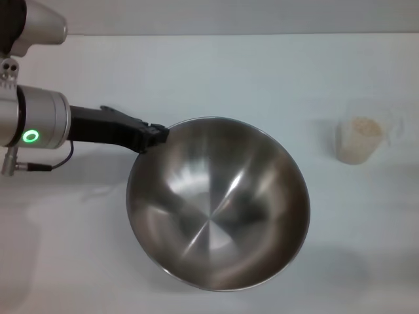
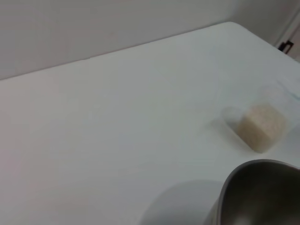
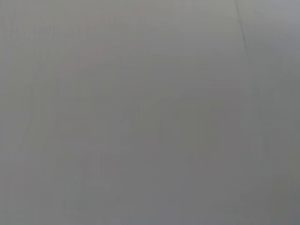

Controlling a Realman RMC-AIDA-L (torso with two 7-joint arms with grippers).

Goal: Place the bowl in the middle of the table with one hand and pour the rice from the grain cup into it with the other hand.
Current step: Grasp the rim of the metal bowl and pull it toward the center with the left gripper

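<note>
My left claw (image 1: 156, 135) is clamped on the rim of the steel mixing bowl (image 1: 219, 203), which stands level on the middle of the white counter (image 1: 196, 72) — empty — while the rice-filled grain cup (image 1: 359, 139) waits well apart on my right.

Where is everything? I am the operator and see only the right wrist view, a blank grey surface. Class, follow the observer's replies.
Observer: The left gripper is shut on the rim of the bowl, which is level.
Operator: Is the bowl empty?
Observer: Yes, no grains inside it.
Operator: And the cup?
Observer: The grain cup stands upright on the table, on the robot's right, apart from the bowl, the rice in it.
</note>
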